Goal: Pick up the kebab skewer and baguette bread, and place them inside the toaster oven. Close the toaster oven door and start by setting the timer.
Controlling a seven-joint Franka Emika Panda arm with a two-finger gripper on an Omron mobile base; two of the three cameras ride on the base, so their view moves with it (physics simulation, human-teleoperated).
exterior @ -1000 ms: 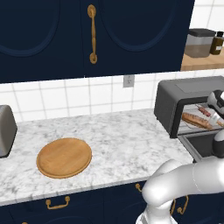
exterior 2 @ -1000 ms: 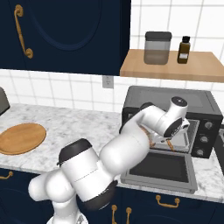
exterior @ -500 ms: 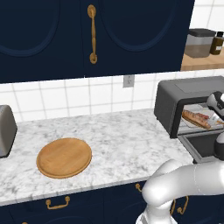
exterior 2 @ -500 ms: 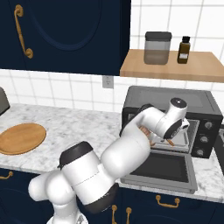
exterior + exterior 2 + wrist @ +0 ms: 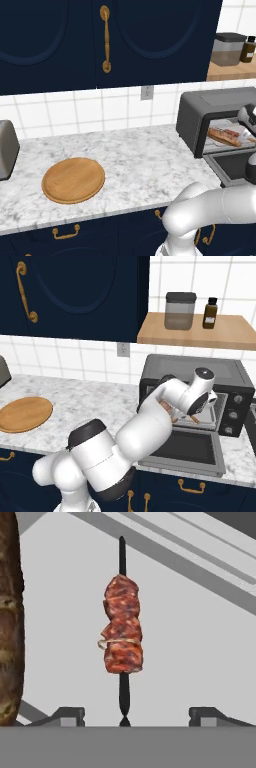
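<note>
Inside the toaster oven [image 5: 192, 376] your arm ends: from the right base view it rises at 7 o'clock, bends over the bench [image 5: 85, 401], and pushes its wrist into the open front at 2 o'clock. From the left base view the white elbow sits at 5 o'clock and the wrist shows at the 3 o'clock edge, before the oven mouth.

Your claw [image 5: 135, 714] looks along the oven's pale floor. Its two dark fingertips [image 5: 67, 714] stand well apart, one at 7 o'clock and one at 5 o'clock of the hand view, and the skewer's stick sits between them. You can see the kebab skewer [image 5: 122, 632] lying free on the floor, its stick running from 12 o'clock to 6 o'clock midway between the tips, clear of both. Its meat chunks are bunched at mid-stick.

Beside it, along the 9 o'clock edge of the hand view, lies the baguette bread [image 5: 10, 622], parallel to the skewer and apart from it. The left base view shows the loaf [image 5: 225, 136] on the rack inside the oven.

The toaster oven door [image 5: 192, 448] hangs open, dropped flat toward you.

Count: one skewer, one baguette, one toaster oven, one round wooden board [image 5: 73, 180] on the bench at 8 o'clock, one canister [image 5: 180, 311] and one bottle [image 5: 211, 312] on the shelf [image 5: 150, 336].
</note>
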